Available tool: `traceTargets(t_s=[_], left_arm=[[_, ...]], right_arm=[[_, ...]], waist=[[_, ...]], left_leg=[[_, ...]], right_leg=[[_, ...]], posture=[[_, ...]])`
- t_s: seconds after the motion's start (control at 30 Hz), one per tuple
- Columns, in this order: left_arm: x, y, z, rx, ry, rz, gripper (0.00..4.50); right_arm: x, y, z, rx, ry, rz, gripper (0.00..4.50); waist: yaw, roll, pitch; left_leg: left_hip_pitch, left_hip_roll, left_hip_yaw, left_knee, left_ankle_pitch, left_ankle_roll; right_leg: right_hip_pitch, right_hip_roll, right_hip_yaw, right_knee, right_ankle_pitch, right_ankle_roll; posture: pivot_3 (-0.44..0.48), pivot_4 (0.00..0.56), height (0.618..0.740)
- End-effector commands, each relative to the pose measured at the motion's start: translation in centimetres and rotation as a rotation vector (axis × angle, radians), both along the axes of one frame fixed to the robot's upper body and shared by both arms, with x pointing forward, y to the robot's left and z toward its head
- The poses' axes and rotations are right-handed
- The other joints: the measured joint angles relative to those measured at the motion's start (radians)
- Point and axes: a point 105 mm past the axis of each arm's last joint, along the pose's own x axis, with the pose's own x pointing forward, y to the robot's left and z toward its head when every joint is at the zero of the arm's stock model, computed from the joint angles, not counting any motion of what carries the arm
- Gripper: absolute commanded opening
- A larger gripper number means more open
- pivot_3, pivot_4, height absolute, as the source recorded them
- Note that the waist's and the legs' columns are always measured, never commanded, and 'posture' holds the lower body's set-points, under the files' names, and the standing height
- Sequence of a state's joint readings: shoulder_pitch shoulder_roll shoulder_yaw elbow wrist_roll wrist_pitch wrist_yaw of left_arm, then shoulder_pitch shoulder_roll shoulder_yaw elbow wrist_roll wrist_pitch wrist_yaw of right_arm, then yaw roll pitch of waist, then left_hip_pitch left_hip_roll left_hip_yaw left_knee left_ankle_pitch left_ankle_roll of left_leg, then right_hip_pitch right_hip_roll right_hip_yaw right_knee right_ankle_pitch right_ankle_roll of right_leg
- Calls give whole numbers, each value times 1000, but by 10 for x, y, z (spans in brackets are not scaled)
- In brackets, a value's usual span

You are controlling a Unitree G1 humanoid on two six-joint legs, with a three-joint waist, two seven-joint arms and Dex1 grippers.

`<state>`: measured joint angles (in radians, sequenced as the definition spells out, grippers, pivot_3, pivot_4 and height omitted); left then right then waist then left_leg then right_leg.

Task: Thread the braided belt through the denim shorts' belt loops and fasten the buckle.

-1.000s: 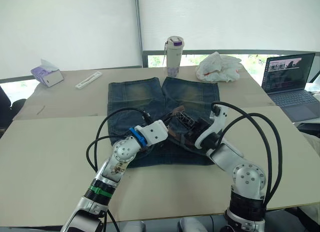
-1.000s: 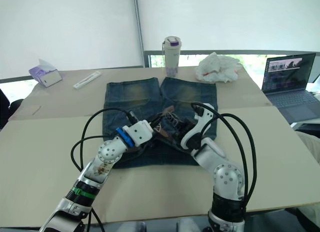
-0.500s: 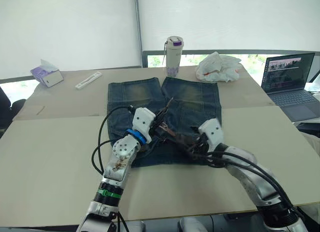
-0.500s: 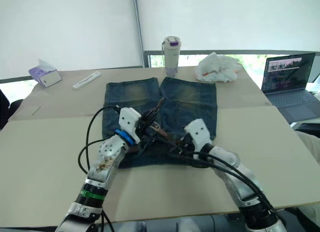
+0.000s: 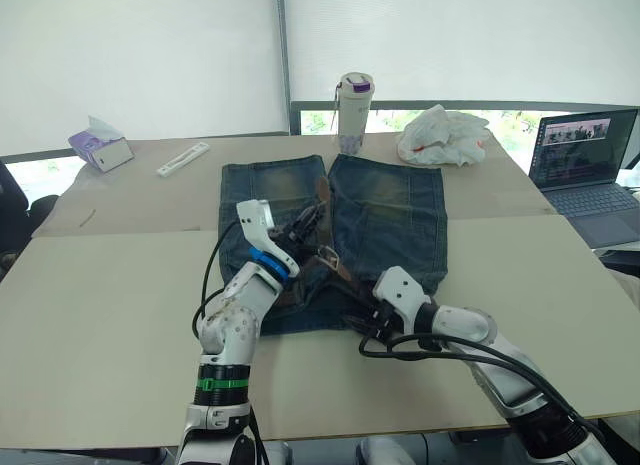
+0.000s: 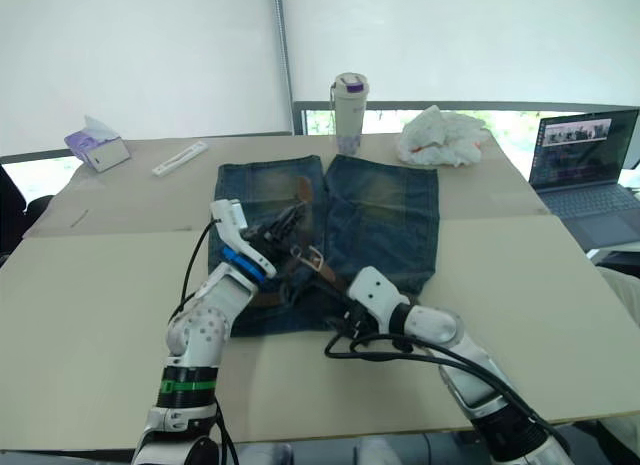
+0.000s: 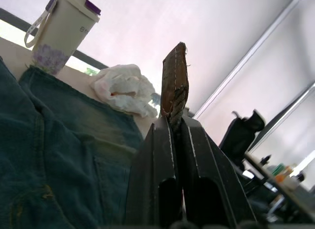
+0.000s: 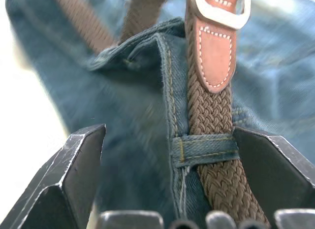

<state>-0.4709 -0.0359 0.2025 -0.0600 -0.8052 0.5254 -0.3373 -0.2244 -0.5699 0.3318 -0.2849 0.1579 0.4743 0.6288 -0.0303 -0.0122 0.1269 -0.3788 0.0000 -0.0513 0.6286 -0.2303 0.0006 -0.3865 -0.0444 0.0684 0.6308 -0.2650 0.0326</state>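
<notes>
Braided belt (image 5: 338, 272) on the denim shorts (image 5: 400, 210), which lie flat on the counter (image 5: 100, 285) with the waistband toward the robot. Landmark: the buckle (image 6: 313, 258), lying near the middle of the waistband. From it the strap runs toward the robot and, in the right wrist view, passes under one of the belt loops (image 8: 205, 149). The left pincer (image 5: 305, 225), just beside the buckle on the robot's left and raised above the denim, is clenched on the belt's free tip (image 7: 174, 83), which stands upright between its fingers (image 7: 157, 160). The right pincer (image 8: 172, 165), on the near side of the buckle at the waistband edge, is released, jaws spread to either side of the threaded loop.

Change over the last second: both arms have moved from a tangle over the crotch seam; the right has dropped low to the waistband, while the left has lifted the tip clear. Implication, as a judgement: at least one loop is threaded, and the tip must now be fed to the buckle for fastening.
</notes>
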Motion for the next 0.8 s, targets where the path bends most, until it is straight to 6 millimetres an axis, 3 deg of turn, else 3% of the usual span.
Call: traceTargets(t_s=[0.03, 0.27, 0.4, 0.53, 0.6, 0.7, 0.8], left_arm=[[-5, 16, 31, -171, -27, -40, 0], [-8, 57, 44, -358, 10, -39, 0], [-14, 82, 45, -354, 16, -25, 0], [-19, 93, 39, -332, 41, -24, 0], [-25, 90, 29, -302, 69, -49, 0], [-31, 85, 19, -271, 101, -67, 0], [-33, 83, 12, -260, 119, -71, 0]], right_arm=[[-4, -6, -9, -49, 79, -19, 4461], [-3, -18, -21, -102, 137, -77, 4461], [-5, -21, -25, -132, 140, -66, 4461], [-5, -22, -26, -126, 153, -71, 4461], [-6, -15, -17, -53, 154, -51, 4461], [-10, 1, 15, 133, 113, 19, 4461], [-11, 4, 40, 285, 120, 23, 4461]], waist=[[0, 0, 0], [13, -2, -1], [13, -3, -1], [14, -4, -2], [15, -5, -2], [16, -5, -2], [16, -5, -1]], left_leg=[[0, 0, 0, 0, 0, 0], [2, 0, 0, 0, 0, 0], [2, 0, -1, 0, 0, 0], [3, -1, -1, 0, 0, 0], [4, -1, -1, 0, 0, 0], [3, 0, -2, 0, 0, 0], [3, 0, -3, 0, 0, 0]], right_leg=[[0, 0, 0, 0, 0, 0], [1, 0, 0, -1, 0, 0], [2, 0, 0, 0, 0, 0], [2, -1, 0, -1, 0, 0], [2, -1, 0, -1, 0, 0], [2, -1, 0, -1, 0, 0], [2, -1, 0, -1, 0, 0]], posture=[[0, 150, 740], [0, 150, 740], [0, 150, 740], [0, 150, 740], [0, 150, 740], [0, 150, 740], [0, 150, 740]])
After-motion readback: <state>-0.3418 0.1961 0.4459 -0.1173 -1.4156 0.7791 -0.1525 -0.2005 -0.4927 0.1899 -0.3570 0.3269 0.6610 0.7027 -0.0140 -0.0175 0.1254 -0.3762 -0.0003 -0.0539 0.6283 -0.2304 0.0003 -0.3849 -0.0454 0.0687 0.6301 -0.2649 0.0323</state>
